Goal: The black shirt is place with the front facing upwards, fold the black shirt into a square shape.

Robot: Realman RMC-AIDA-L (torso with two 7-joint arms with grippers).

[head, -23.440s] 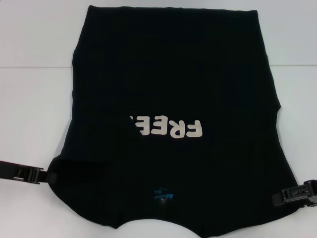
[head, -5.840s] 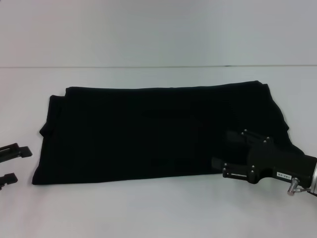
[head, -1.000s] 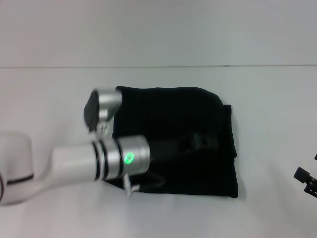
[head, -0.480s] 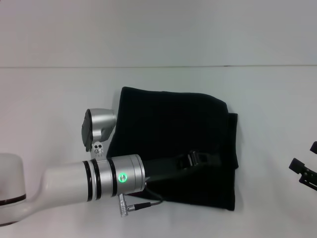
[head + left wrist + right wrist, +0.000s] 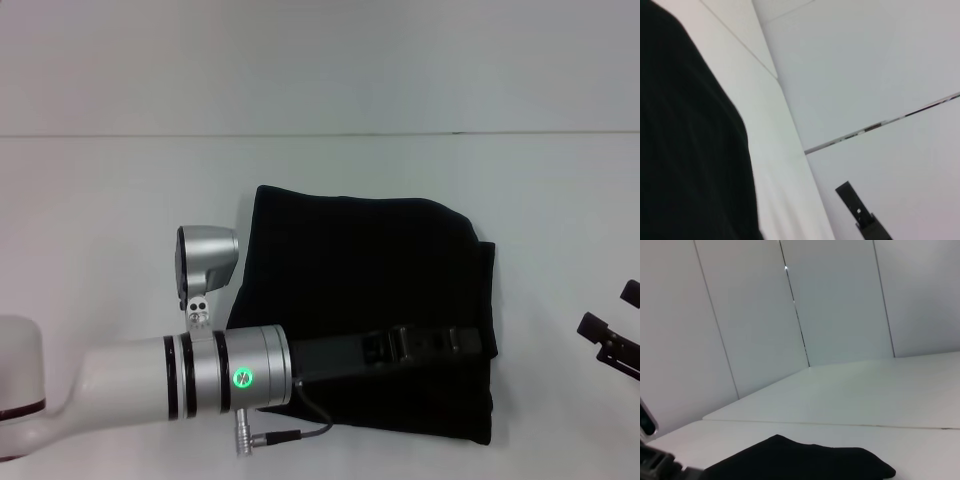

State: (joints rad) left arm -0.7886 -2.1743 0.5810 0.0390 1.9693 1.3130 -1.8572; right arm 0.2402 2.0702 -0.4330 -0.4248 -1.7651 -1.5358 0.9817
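Lying mid-table, the black shirt (image 5: 370, 300) is folded nearly square; the left gripper (image 5: 470, 342) rests across its near-right part, finger state unclear. Judged: withdraw flat, without dragging layers. The right gripper (image 5: 612, 328), fingers apart, waits at the right edge.

**A bare white robot test bay**

This looks like a lab or robot test cell rather than a home or shop. A plain white desk (image 5: 120, 220) fills the whole head view, with a straight seam across the upper part of the frame. In the right wrist view the wall shows as tall flat panels with thin vertical joints. At the lower left of the head view a white and silver robot arm (image 5: 150, 385) with a glowing green indicator light reaches over the desk.
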